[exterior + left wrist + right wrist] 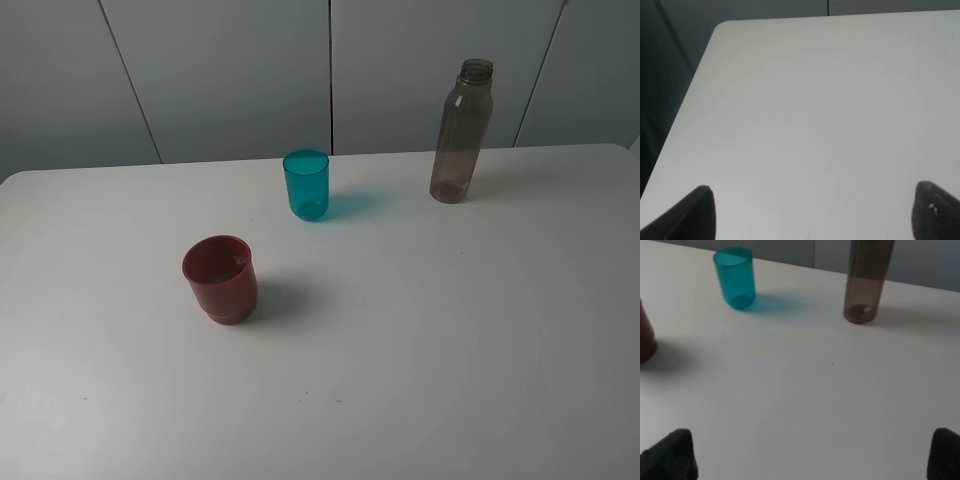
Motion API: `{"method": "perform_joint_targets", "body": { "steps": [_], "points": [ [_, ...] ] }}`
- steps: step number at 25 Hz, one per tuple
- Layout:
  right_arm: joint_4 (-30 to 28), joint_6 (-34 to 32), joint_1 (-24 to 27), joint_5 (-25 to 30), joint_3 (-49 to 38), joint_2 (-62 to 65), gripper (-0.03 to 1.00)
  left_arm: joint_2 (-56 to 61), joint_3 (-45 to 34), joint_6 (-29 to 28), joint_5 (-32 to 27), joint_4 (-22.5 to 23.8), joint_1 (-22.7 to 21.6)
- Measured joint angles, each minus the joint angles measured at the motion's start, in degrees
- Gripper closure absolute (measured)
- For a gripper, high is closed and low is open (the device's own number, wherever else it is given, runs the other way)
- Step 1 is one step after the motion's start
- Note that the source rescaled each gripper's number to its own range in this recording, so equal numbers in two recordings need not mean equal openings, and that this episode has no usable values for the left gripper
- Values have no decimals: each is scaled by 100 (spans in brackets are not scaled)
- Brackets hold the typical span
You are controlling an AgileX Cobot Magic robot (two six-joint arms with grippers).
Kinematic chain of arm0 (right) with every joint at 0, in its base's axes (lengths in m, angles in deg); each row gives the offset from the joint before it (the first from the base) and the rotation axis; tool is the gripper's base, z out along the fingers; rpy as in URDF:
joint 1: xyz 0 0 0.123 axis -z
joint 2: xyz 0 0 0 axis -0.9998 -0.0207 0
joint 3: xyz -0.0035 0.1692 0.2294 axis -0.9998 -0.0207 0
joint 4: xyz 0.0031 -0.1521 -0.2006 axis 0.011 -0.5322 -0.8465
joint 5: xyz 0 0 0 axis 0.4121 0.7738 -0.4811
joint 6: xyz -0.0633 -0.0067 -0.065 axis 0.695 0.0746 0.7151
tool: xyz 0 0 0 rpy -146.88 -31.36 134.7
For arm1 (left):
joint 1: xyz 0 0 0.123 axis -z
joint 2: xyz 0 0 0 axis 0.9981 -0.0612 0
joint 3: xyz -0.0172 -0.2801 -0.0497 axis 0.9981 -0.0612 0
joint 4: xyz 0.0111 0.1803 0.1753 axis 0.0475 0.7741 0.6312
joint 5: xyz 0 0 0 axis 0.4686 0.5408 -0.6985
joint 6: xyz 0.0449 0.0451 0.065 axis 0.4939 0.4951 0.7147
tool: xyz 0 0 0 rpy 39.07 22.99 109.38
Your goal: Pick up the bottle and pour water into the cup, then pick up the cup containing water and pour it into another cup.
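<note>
Three upright vessels well apart: bottle [460, 135], cup [306, 184], another cup [220, 279]

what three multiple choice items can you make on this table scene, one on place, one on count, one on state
1. Where does the bottle stand in the exterior high view?
A. far right of the table
B. near left corner
C. between the two cups

2. How many cups are on the table?
A. one
B. two
C. three

3. How are the right gripper's fingers?
A. closed on the bottle
B. closed on the teal cup
C. wide apart, holding nothing

Answers:
1 A, the bottle stands toward the back right, to the right of the teal cup.
2 B, only the teal cup and the dark-red cup stand there.
3 C, the right wrist view shows bare table between the fingertips, with the bottle and cups far ahead.
</note>
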Motion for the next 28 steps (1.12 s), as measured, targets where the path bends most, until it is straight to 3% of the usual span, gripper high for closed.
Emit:
{"method": "perform_joint_targets", "body": {
  "steps": [7, 28],
  "points": [
    [0, 23, 1243, 0, 0, 0, -3, 0, 0, 0, 0, 0, 0],
    [0, 28, 1318, 0, 0, 0, -3, 0, 0, 40, 10, 0, 0]
  ]
}}
